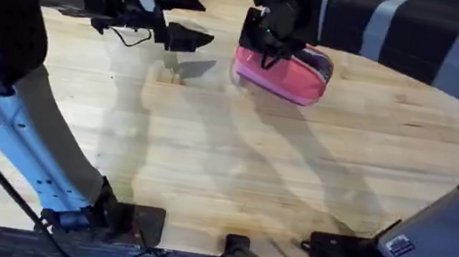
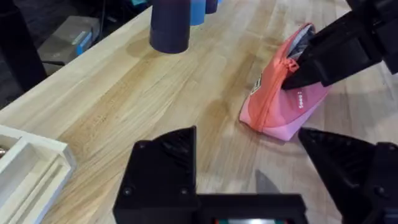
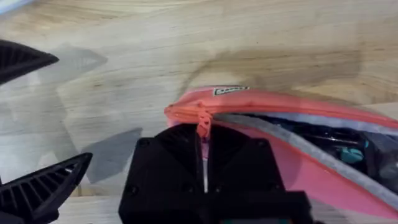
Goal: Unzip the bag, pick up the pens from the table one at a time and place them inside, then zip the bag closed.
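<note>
Bag lies on far part of surface, right of centre, zipper mostly open: gap shows grey lining and dark items inside, possibly pens, cannot tell for sure. No pens seen loose on surface. Judgement: unzip done, loading likely done, closing zip is step in hand. Right gripper clamped on orange zipper pull at bag's end. Left gripper hovers beside bag, jaws spread, holding nothing. Dark cup stands well apart.
</note>
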Robot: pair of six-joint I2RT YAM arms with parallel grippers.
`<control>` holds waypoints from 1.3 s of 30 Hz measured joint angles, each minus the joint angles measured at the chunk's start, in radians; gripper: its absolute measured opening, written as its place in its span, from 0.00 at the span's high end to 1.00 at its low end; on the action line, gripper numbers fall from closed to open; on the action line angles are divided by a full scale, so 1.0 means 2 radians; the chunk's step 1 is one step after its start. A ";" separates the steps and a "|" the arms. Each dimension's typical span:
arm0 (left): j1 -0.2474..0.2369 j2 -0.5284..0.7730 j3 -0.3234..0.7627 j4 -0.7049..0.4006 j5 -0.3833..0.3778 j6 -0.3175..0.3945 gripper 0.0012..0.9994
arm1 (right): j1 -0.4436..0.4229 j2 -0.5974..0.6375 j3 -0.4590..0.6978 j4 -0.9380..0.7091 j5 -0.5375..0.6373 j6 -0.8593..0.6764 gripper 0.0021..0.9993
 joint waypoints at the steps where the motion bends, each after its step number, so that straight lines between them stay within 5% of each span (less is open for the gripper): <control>1: 0.000 0.000 0.000 0.000 0.001 0.000 0.01 | 0.000 0.000 0.000 0.000 0.000 -0.001 0.97; 7: -0.003 0.000 0.000 0.000 0.013 0.000 0.01 | 0.000 -0.010 0.000 -0.002 0.000 -0.021 0.97; 17: -0.075 0.000 0.000 -0.002 -0.001 0.000 0.01 | -0.002 -0.055 -0.002 -0.007 -0.004 -0.042 0.97; 32: -0.146 0.000 0.000 0.019 -0.068 0.000 0.01 | -0.002 -0.055 -0.003 -0.007 -0.004 -0.046 0.97; 39: -0.149 0.000 0.000 0.021 -0.072 0.000 0.30 | -0.002 -0.055 -0.003 -0.007 -0.004 -0.046 0.97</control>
